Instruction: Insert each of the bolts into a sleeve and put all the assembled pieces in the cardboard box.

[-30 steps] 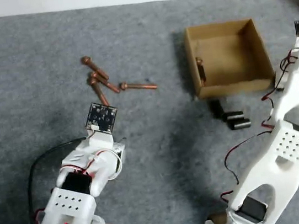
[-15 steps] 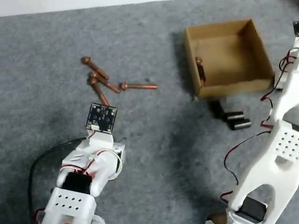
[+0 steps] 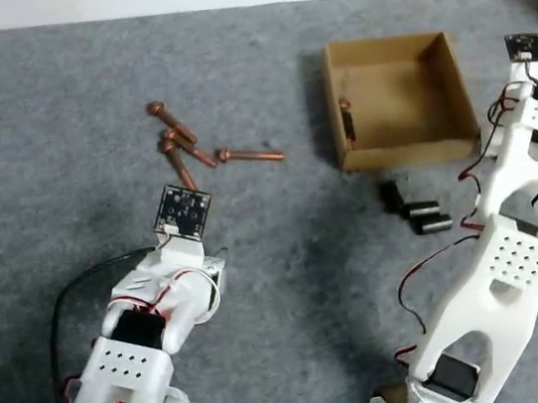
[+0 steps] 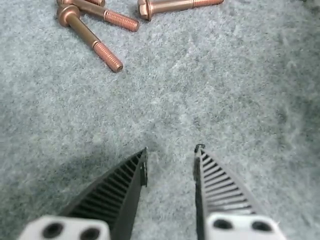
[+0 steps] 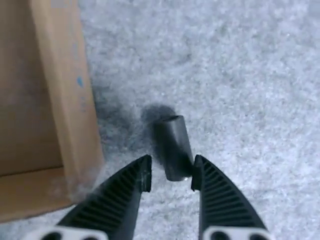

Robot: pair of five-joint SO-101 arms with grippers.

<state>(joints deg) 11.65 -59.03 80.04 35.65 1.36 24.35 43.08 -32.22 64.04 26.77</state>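
Several copper bolts point(image 3: 191, 147) lie loose on the grey carpet, and three of them point(image 4: 90, 37) lie just beyond my open left gripper point(image 4: 170, 162), which holds nothing. The cardboard box point(image 3: 453, 85) stands at the back right with one copper piece point(image 3: 345, 116) against its inner left wall. Three black sleeves point(image 3: 416, 211) lie in front of the box. My right gripper point(image 5: 170, 172) is open beside an outer corner of the box point(image 5: 65, 100). Another black sleeve point(image 5: 173, 145) lies on the carpet with its near end between the fingertips.
The right arm point(image 3: 518, 187) stretches along the right side of the box and over the carpet there. The left arm point(image 3: 155, 318) sits at the front left. Open carpet lies between the bolts and the box.
The cardboard box has slid a little to the left and the right arm's wrist has moved left and farther back with it. The left arm has not moved.
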